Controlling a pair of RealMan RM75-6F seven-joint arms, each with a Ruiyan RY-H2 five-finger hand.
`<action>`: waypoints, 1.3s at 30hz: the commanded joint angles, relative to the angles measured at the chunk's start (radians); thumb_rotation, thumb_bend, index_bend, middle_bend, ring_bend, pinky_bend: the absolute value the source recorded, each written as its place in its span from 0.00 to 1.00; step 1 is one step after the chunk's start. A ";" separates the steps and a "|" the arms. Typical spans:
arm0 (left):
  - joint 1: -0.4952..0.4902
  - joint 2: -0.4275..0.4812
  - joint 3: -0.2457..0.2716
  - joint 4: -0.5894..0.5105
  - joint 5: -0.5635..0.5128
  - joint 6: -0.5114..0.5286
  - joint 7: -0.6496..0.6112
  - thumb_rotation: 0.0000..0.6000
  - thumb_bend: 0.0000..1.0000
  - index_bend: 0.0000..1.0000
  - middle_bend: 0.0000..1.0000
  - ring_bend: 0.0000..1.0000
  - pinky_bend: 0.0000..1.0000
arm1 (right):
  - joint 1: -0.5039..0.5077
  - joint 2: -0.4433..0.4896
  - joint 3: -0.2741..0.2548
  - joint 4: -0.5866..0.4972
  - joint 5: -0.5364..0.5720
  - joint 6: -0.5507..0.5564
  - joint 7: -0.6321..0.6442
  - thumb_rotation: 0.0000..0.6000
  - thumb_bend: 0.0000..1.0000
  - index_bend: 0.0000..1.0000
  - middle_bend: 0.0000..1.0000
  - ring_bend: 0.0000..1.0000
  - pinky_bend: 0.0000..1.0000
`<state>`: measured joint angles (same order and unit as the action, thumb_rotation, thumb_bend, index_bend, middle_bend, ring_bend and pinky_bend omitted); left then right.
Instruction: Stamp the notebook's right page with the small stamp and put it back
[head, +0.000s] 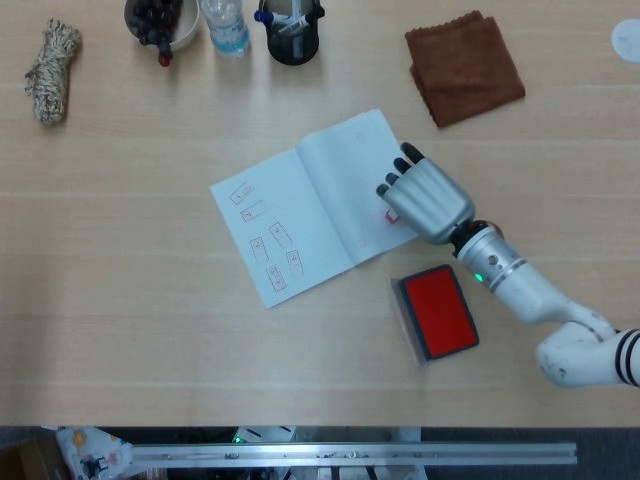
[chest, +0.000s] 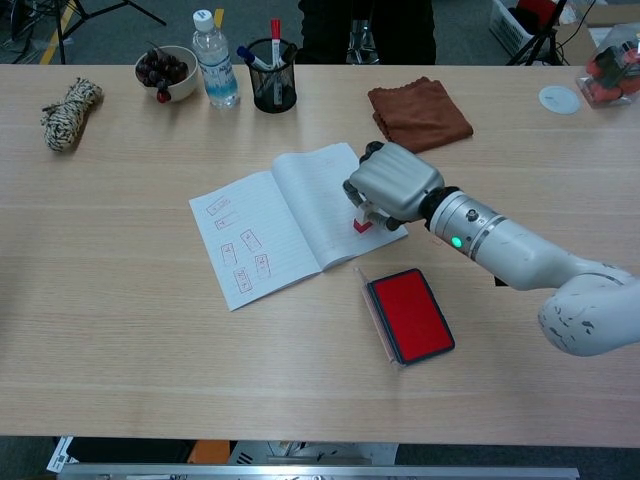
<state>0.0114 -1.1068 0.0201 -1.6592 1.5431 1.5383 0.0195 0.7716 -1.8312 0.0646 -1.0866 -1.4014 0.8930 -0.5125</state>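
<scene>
Small stamp (chest: 362, 222), blocky with red base, pinched upright on paper notebook (chest: 290, 215) by right hand (chest: 392, 184) fingers

No legible text anywhere.

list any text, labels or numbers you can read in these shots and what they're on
No text can be read in either view.
Notebook, left page: small stamped rectangles, their contents too small to read.
Water bottle: a label, too blurred to read.
Ink pad: plain red, no lettering shows.
Small stamp, held by the right robot hand on the right page: no marking visible.
</scene>
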 joint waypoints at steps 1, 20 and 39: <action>0.000 0.000 0.000 0.001 -0.001 0.000 -0.001 1.00 0.28 0.14 0.11 0.10 0.03 | 0.001 -0.004 0.001 0.005 -0.001 0.000 0.004 1.00 0.51 0.89 0.59 0.34 0.20; 0.002 -0.002 -0.002 0.007 -0.003 0.000 -0.005 1.00 0.28 0.14 0.11 0.10 0.03 | 0.001 -0.023 -0.002 0.030 -0.003 -0.006 0.015 1.00 0.51 0.90 0.59 0.34 0.20; 0.006 -0.003 -0.001 0.012 -0.002 0.005 -0.013 1.00 0.28 0.14 0.11 0.10 0.03 | 0.000 -0.023 0.001 0.024 0.002 -0.009 0.004 1.00 0.51 0.90 0.59 0.34 0.20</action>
<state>0.0169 -1.1101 0.0192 -1.6472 1.5413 1.5427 0.0065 0.7713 -1.8562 0.0654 -1.0607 -1.3986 0.8824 -0.5088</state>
